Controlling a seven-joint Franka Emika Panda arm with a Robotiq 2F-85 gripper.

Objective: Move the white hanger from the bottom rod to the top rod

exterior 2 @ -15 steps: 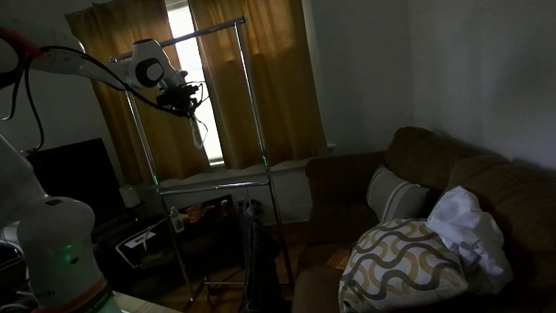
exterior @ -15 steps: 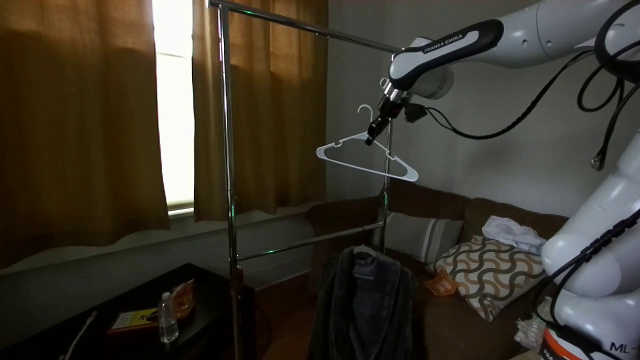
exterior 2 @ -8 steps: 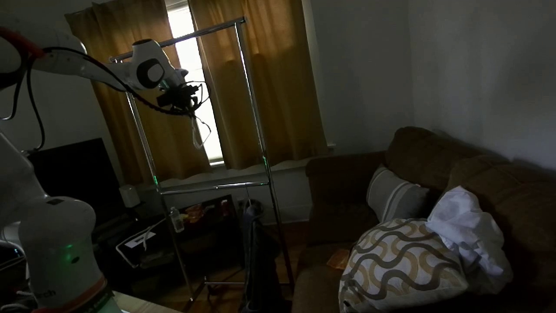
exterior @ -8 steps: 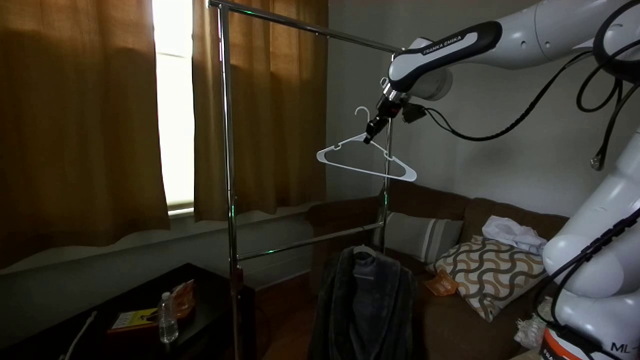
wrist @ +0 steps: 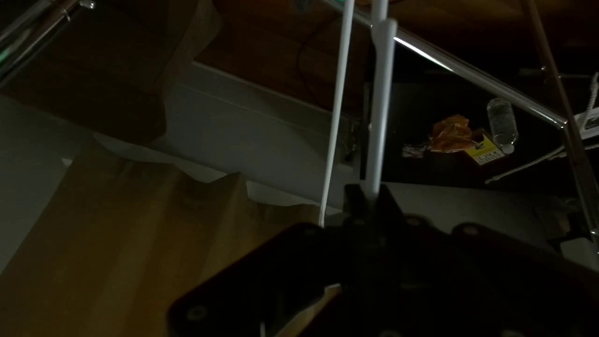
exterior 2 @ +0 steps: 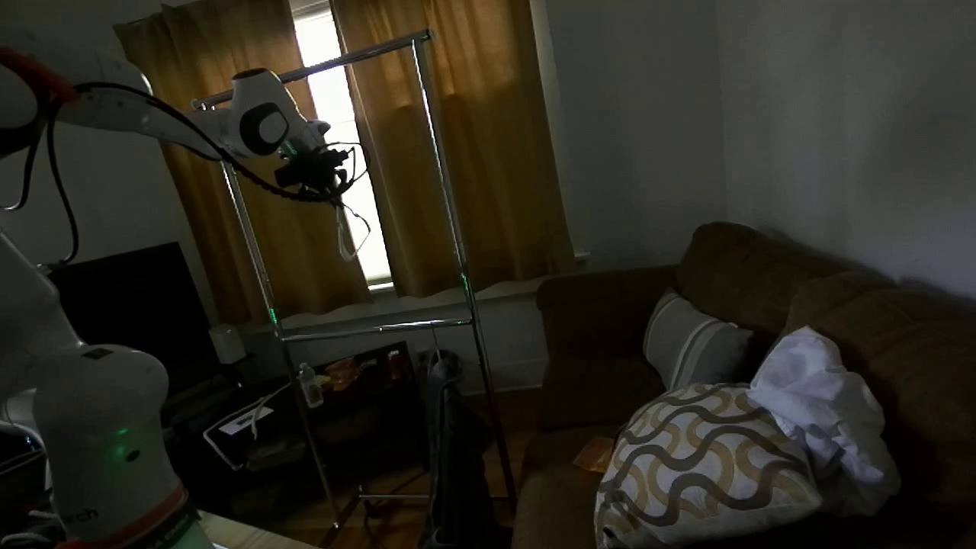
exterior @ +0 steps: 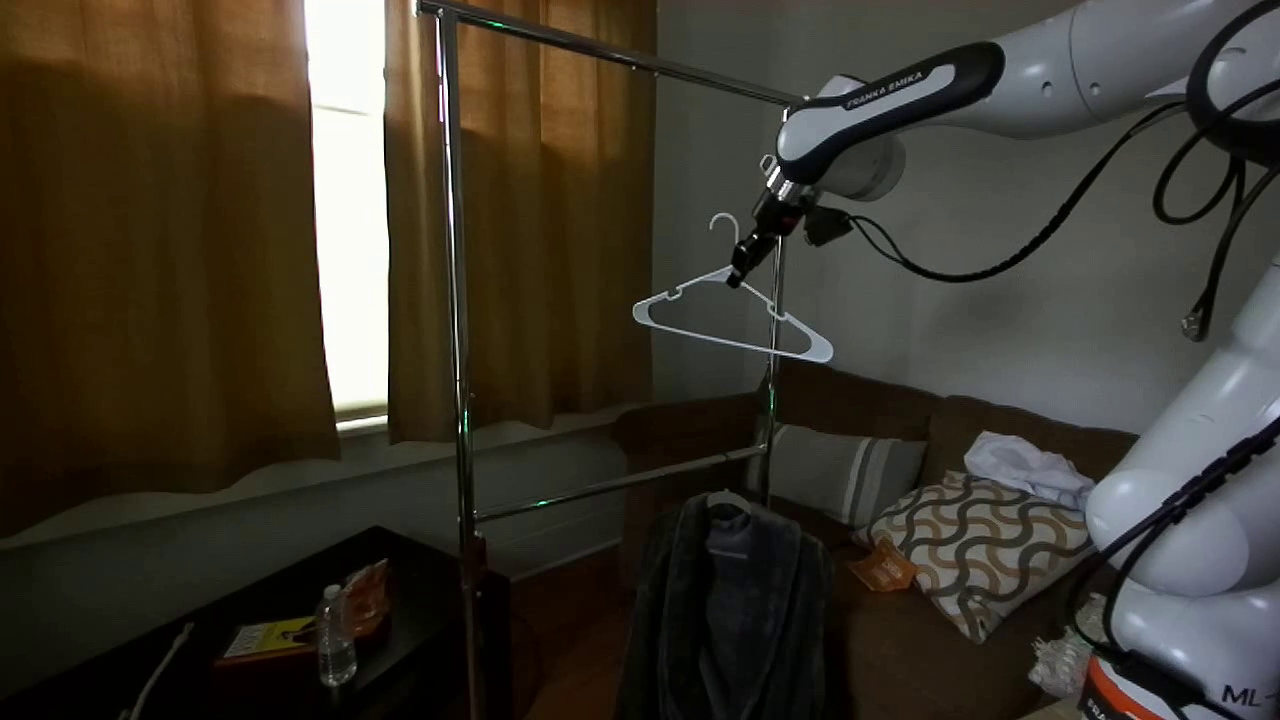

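The white hanger (exterior: 718,273) hangs in the air below the level of the top rod (exterior: 620,57) and well above the bottom rod (exterior: 620,482). Its hook points up and is free of both rods. My gripper (exterior: 736,280) is shut on the hanger's sloping arm, just below the hook's neck. In an exterior view the hanger (exterior 2: 341,236) shows nearly edge-on under the gripper (exterior 2: 335,200). In the wrist view the hanger (wrist: 380,103) runs up from between the fingertips (wrist: 373,193); its hook is out of view there.
A dark garment (exterior: 740,610) hangs from the bottom rod. The rack's upright (exterior: 455,250) stands left of the hanger, with curtains (exterior: 560,220) behind. A sofa (exterior 2: 602,328) with pillows is beside the rack. A low dark table (exterior: 400,570) holds a bottle (exterior: 335,635).
The gripper and hanger have shifted very slightly left in an exterior view and the hanger has turned a little. Nothing visibly moves over the last half second.
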